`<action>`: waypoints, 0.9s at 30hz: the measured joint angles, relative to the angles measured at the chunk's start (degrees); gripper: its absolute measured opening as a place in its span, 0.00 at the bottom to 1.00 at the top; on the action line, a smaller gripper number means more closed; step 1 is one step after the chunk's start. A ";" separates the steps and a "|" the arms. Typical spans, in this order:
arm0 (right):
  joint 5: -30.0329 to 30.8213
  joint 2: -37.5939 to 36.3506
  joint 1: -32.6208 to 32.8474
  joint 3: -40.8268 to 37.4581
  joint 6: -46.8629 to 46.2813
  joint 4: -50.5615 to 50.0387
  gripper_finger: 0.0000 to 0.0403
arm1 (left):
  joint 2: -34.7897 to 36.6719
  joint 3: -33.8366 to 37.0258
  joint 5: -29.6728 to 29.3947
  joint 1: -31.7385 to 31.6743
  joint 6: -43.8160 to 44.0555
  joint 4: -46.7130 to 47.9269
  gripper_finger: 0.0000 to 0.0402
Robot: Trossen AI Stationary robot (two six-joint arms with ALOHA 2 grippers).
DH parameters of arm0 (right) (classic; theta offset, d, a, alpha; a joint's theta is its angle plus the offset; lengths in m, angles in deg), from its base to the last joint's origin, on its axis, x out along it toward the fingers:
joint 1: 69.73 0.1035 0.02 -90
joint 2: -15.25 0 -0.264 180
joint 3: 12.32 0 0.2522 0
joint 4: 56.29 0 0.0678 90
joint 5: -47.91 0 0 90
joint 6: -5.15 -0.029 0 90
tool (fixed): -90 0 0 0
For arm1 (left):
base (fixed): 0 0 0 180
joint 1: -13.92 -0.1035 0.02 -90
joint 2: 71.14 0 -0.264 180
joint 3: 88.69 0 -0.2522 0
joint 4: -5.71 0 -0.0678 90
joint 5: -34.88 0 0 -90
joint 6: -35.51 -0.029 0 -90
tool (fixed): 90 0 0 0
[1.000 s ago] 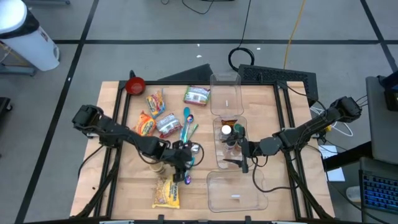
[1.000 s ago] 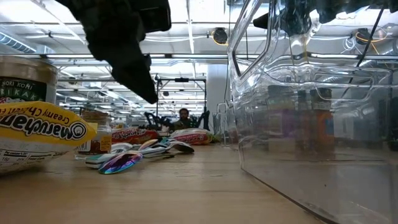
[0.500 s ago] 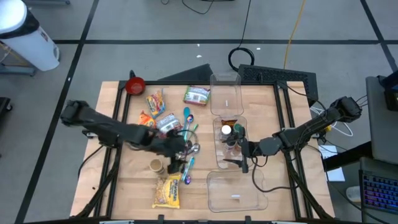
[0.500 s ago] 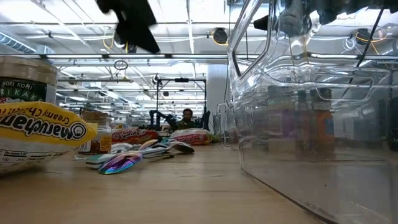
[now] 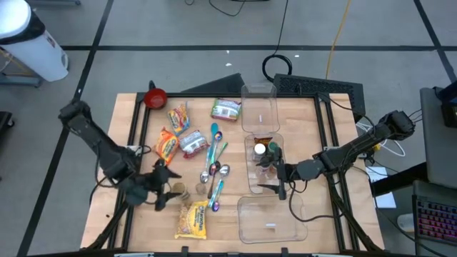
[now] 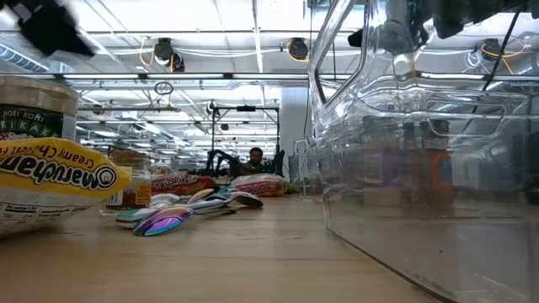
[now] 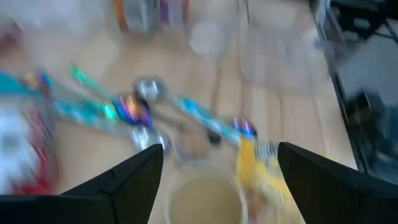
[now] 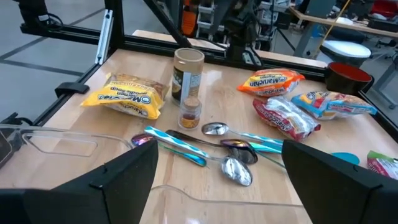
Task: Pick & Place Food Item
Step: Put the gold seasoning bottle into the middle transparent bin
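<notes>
Your left pincer (image 5: 158, 191) is hanging released at lower left, the jar (image 5: 180, 190) sitting just right of it.

1. The jar (image 5: 181, 190) stands upright on the table (image 5: 153, 228), tan-lidded with a dark label, just behind the yellow noodle pack (image 5: 191, 219).
2. A small spice bottle (image 8: 190, 112) stands upright a little to the right of the jar.
3. The noodle pack lies flat near the table's front edge.
</notes>
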 joint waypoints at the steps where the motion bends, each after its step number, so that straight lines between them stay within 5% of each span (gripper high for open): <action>1: 0.01 0.00 0.00 0.02 0.00 0.30 0.83 | 0.28 2.28 0.20 1.33 1.87 -1.02 0.81; 8: 0.03 0.00 0.00 0.00 0.00 2.11 0.83 | 0.30 11.76 0.02 4.57 13.87 -1.26 0.81; 16: 0.01 0.00 0.00 0.00 0.00 2.11 0.83 | -0.28 19.67 -1.52 2.22 17.64 -6.61 0.81; 27: 0.03 0.00 0.00 0.00 0.00 2.09 0.83 | -3.12 22.84 -4.94 -1.64 5.74 -18.30 0.81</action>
